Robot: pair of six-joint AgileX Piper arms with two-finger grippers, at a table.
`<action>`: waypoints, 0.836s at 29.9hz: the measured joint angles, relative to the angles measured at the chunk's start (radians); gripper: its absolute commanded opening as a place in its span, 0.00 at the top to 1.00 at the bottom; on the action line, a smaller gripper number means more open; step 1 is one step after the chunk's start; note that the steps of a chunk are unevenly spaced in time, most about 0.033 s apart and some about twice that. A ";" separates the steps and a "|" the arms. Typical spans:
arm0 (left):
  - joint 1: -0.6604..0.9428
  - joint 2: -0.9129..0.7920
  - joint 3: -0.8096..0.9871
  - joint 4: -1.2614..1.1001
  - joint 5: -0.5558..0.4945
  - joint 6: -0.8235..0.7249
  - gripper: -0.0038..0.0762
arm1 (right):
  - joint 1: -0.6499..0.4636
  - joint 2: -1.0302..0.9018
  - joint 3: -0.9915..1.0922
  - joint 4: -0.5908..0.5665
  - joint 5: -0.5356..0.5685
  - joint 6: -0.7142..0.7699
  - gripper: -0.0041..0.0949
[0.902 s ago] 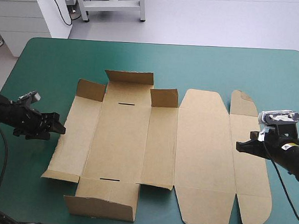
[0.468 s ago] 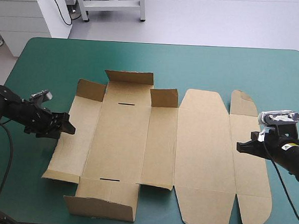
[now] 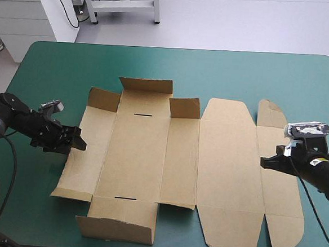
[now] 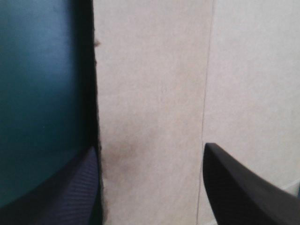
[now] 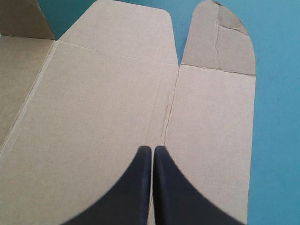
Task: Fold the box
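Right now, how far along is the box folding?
Barely started. Done: small flaps on the box stand raised along its far and near edges. In hand: the left gripper, open, straddles the box's left edge; the right gripper, shut, sits over the crease between the two right panels. Left: the long walls and the right panels lie flat.

The box (image 3: 179, 158) lies spread across the middle of the bench (image 3: 174, 65). The left end effector (image 3: 81, 144) sits at its left edge, frame mid-left; the right end effector (image 3: 262, 162) over its right panels, mid-right.
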 measured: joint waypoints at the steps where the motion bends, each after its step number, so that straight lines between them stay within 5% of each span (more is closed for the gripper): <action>1: 0.000 0.000 0.000 0.010 0.001 -0.003 0.38 | 0.000 0.000 0.000 0.000 0.000 0.000 0.96; 22: 0.000 0.114 0.050 -0.211 -0.005 -0.037 0.38 | 0.000 0.000 0.000 -0.007 0.004 0.000 0.96; 25: 0.000 0.113 0.065 -0.232 -0.008 -0.033 0.48 | 0.000 0.000 0.000 -0.008 0.004 0.000 0.96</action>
